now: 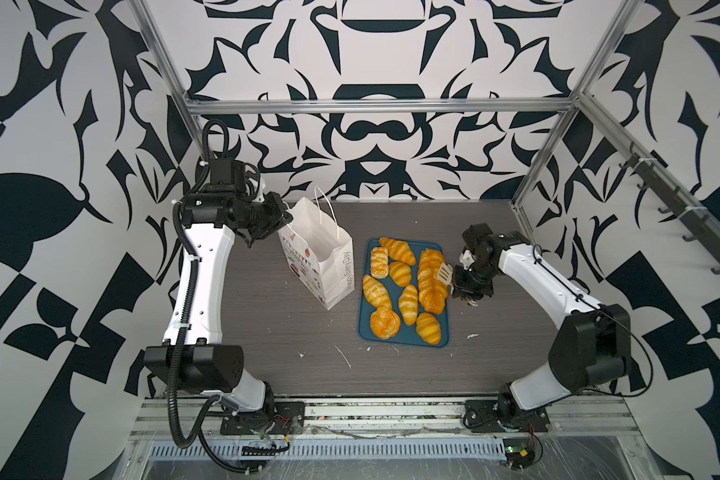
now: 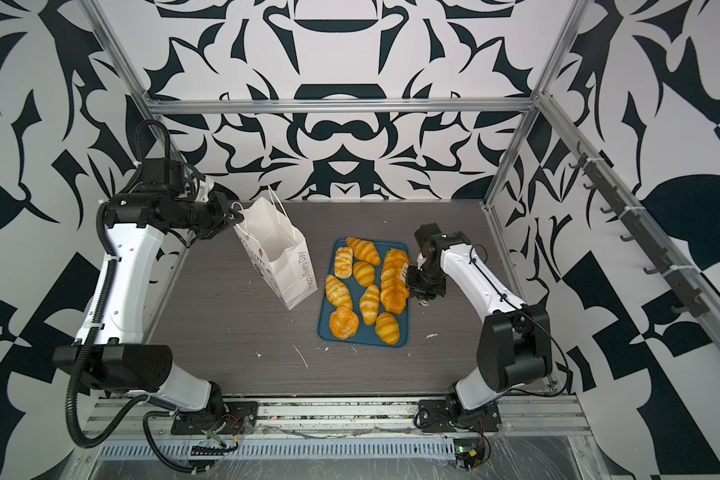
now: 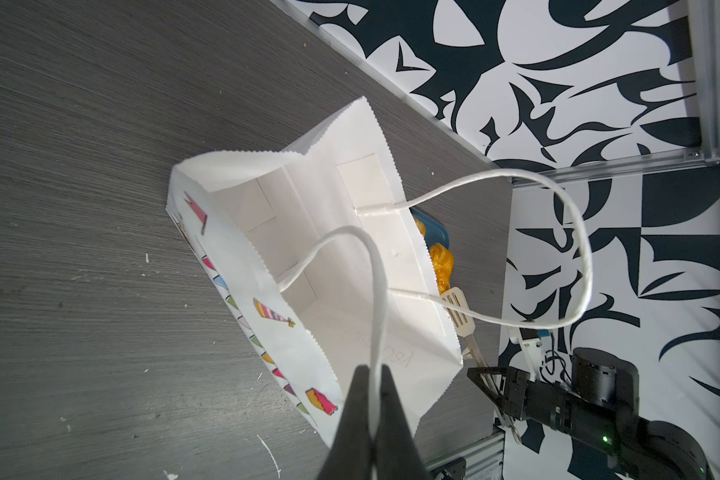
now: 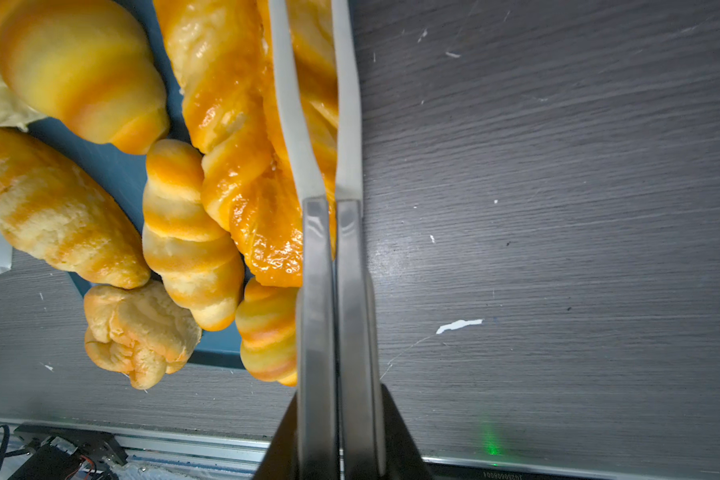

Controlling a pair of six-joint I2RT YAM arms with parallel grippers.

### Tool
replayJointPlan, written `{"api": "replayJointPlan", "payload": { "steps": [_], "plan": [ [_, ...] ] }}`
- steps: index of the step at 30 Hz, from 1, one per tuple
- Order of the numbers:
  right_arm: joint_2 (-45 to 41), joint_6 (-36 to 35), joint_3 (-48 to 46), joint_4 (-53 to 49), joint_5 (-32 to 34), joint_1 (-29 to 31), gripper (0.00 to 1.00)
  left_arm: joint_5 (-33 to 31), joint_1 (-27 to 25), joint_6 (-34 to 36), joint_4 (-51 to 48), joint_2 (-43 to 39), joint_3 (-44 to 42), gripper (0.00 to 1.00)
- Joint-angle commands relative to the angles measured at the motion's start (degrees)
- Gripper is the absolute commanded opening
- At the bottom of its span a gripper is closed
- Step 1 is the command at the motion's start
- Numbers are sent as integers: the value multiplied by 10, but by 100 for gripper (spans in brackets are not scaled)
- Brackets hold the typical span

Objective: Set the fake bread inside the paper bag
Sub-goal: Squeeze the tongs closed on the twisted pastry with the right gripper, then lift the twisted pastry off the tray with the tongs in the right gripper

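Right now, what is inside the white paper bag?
Only bare white walls and folds show inside the paper bag; nothing lies in it that I can see. The handle cord, pinched by the left pincer, hides a thin strip of the bottom.

left arm (image 1: 202, 270): we see this black-and-white arm rise from its near base, fold at the elbow and run up to a wrist turned sideways toward the middle.
left gripper (image 1: 287, 217): jaws pinched tight on a thin white cord handle (image 3: 378, 299).
right arm (image 1: 533, 278): we see it bent at a raised elbow, with the forearm angled inward and the wrist dropped low.
right gripper (image 4: 339, 390): jaws squeezed on grey metal tongs (image 4: 316, 270), pressing the two tong arms nearly together.
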Motion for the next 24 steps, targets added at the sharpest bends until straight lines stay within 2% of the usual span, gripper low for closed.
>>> {"api": "replayJointPlan", "payload": {
  "steps": [1,24],
  "plan": [
    [-21,-2,21,0,10,1,7,10,2,-5,-10,5,14,0],
    [-52,2,65,-29,6,1,7,9,2,-3,-11,4,11,0]
  ]
}}
